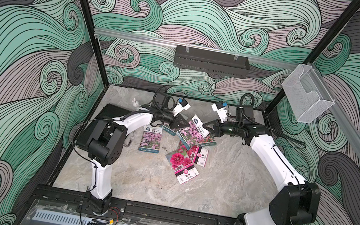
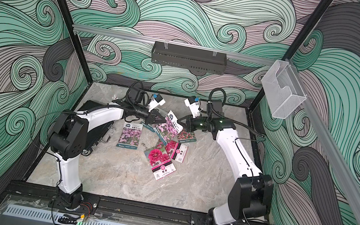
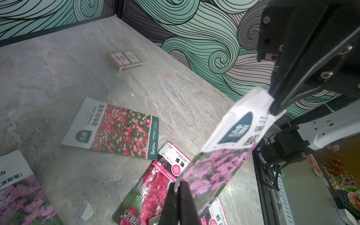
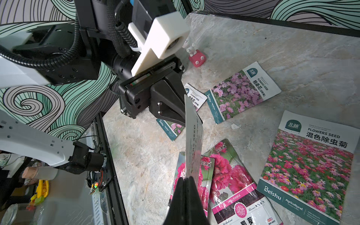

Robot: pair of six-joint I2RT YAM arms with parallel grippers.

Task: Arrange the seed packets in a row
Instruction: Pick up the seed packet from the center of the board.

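- Progress: early, by appearance. No row is formed; the seed packets sit in a loose cluster on the table (image 1: 224,181).
- Lifted purple-pink packet (image 1: 190,131): clear of the table, spanned between both grippers.
- Left gripper (image 3: 177,187): clamped on its flower-printed edge.
- Right gripper (image 3: 275,108): pinching its white header corner.
- Lone purple-pink packet (image 1: 151,139): flat, apart, near the left arm.
- Third purple-pink packet (image 4: 194,96): partly hidden below the left gripper.
- Red-pink mix packet (image 1: 208,140): flat, below the right gripper.
- Front magenta packet (image 1: 182,163) and rear magenta packet (image 1: 201,155): overlapping.
- Remaining: all six to be aligned.
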